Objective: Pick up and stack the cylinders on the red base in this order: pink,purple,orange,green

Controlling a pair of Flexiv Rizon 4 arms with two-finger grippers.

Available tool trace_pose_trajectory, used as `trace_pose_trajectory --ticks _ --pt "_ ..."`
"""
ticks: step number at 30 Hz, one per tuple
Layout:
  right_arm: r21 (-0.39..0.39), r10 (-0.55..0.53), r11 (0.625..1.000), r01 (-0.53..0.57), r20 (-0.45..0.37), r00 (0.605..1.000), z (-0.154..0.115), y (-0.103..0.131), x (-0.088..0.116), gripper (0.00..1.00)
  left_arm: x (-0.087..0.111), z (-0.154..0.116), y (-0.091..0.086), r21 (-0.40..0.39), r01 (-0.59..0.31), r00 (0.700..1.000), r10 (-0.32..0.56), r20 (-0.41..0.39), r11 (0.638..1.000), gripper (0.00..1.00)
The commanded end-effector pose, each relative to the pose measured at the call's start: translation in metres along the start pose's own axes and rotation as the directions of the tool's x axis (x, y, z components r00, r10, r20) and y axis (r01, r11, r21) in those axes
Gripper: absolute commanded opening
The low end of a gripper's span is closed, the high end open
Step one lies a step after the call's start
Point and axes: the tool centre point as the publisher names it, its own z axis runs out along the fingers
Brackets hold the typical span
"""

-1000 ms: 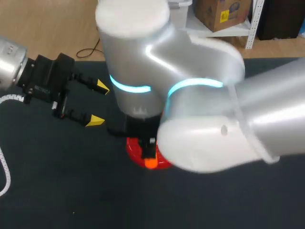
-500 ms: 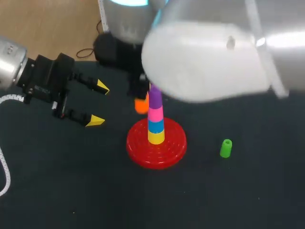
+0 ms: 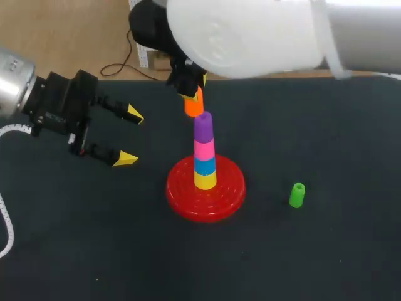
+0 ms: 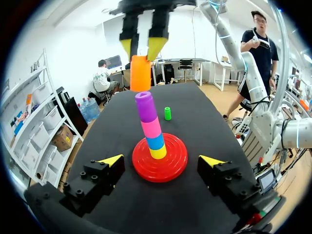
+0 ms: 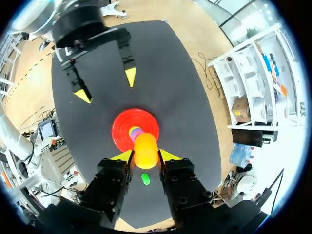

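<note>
Head view: the right gripper held the orange cylinder between narrow jaws, just above the purple and toward its 11 o'clock, not yet seated. Purple sat on pink, with blue and yellow beneath, on the base. The green cylinder lay at the base's 3 o'clock, well apart. The left gripper hung at 10 o'clock, jaws wide and empty.

Left wrist view: the stack stood at the gripper's 12 o'clock. The orange cylinder was pinched at its upper end, its lower end free.

Right wrist view: both yellow tips pressed the cylinder's sides, with the base ahead.

It looked light, stiff and smooth, probably plastic. A side grip near the top suits it, though it could slip or tilt.
</note>
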Motion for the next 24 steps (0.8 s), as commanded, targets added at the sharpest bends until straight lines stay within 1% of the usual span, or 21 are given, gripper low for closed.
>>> trace_pose_trajectory --ticks 1,5,12,16,24 --pt "-0.019 0.022 1.000 -0.022 -0.015 1.000 0.008 -0.013 -0.006 0.00 0.002 0.000 0.000 -0.002 -0.003 1.000 0.003 0.005 1.000 1.00" --pt "-0.047 0.032 0.998 -0.033 -0.023 0.999 0.011 -0.017 -0.006 0.00 0.002 0.000 0.000 -0.002 -0.003 1.000 0.003 0.005 1.000 1.00" --pt "-0.075 0.020 0.997 -0.021 -0.022 1.000 0.013 -0.007 -0.001 0.00 0.002 0.000 0.000 -0.002 -0.003 1.000 0.003 0.005 1.000 1.00" --pt "-0.076 0.019 0.997 -0.021 -0.026 0.999 0.014 -0.004 0.003 0.00 0.002 0.000 0.000 -0.002 -0.003 1.000 0.003 0.005 1.000 1.00" --pt "-0.083 0.020 0.996 -0.023 -0.036 0.999 0.019 -0.006 0.008 0.00 0.002 0.000 0.000 -0.002 -0.003 1.000 0.003 0.005 1.000 1.00"
